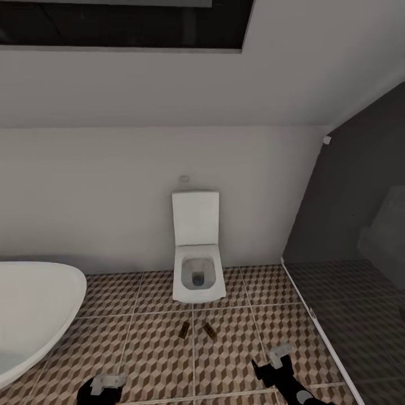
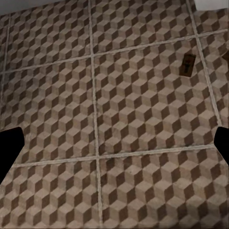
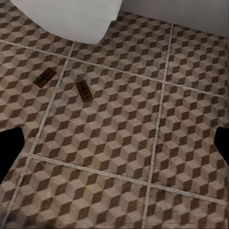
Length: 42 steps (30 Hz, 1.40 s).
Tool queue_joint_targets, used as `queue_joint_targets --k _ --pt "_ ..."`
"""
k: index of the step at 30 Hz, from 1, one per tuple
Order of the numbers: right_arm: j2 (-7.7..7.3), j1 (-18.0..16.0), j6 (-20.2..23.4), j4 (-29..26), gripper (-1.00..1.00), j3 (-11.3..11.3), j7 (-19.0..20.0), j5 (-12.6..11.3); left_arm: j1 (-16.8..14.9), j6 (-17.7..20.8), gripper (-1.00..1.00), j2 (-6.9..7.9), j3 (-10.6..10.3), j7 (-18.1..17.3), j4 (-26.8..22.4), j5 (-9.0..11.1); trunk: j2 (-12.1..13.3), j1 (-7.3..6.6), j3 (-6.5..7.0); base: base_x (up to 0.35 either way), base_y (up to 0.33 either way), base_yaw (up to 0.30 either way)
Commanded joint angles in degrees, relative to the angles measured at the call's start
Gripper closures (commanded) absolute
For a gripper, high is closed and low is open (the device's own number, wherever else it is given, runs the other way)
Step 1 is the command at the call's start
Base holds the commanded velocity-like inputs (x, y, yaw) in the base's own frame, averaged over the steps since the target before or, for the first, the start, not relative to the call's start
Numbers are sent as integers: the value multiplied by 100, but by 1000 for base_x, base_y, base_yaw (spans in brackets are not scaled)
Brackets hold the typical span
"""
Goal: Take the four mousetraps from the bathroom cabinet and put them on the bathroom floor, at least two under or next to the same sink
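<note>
Mousetraps, two of them, lie flat on the bathroom floor (image 1: 157, 349) just in front of the toilet (image 1: 197, 264). From the head view we log the left mousetrap (image 1: 184, 331) at about 7 o'clock from the bowl and the right mousetrap (image 1: 209, 331) near 5 o'clock, close together but not touching, with a grout line running between them.

Long axes: the left one runs roughly 1 to 7 o'clock, the right one roughly 11 to 5, so they splay apart toward us. In the right wrist view both show again (image 3: 46, 77) (image 3: 84, 90); a reddish spot is faintly visible on the nearer board, but which end carries the bait we cannot tell.

Left gripper (image 1: 107, 383) and right gripper (image 1: 279, 355) hang low over bare tiles, each well apart from the traps. In each wrist view the dark fingertips sit at opposite picture edges, so we read both sets of fingers as spread wide and holding nothing.

The bathtub (image 1: 34, 315) rim sits at 9 o'clock.

Our judgement: two traps are set down and two remain to fetch from the cabinet. The next move calls for turning away and driving back, and the pair here may need shifting to the sink.
</note>
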Motion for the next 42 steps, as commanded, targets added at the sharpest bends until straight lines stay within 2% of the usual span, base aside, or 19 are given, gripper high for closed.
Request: queue_joint_targets --k 1,7,10,20,24,27,28,34,35,38,42 --pt "-64 101 22 0 -100 38 -23 -60 33 -13 -100 105 -41 34 6 -15 -11 3 -11 0 0 0" --pt "-328 424 57 0 -100 37 -83 -62 180 -11 -100 292 -40 40 8 -4 -11 3 -11 0 0 0" --pt "-392 566 55 0 -100 36 -95 -65 275 -8 -100 318 -39 47 8 -2 -11 3 -11 0 0 0" --pt "-438 1056 109 4 -100 33 -115 -81 605 48 -100 374 -32 62 9 8 -11 3 -11 0 0 0" --pt "-427 1250 128 2 -100 28 -121 -196 683 87 -100 359 -30 63 9 8 -11 3 -11 0 0 0" --pt "-416 1384 156 4 -100 24 -126 -464 726 182 -100 315 -26 64 9 13 -11 3 -11 0 0 0" --pt "-407 1464 181 4 -100 22 -134 -739 745 289 -100 294 -25 64 9 16 -11 3 -11 0 0 0" --pt "-396 1702 294 8 -100 21 -187 -1770 771 707 -100 260 -18 61 3 60 -11 3 -11 0 0 0" --pt "-392 1780 334 7 -100 24 -198 -2056 774 811 -100 254 -16 62 2 107 -11 3 -11 0 0 0" --pt "-383 1888 384 8 -100 25 -210 -2331 777 905 -100 243 -15 63 1 205 -11 3 -11 0 0 0" --pt "-366 1987 425 7 -100 27 -219 -2507 779 973 -100 188 -14 65 0 321 -11 3 -11 0 0 0"
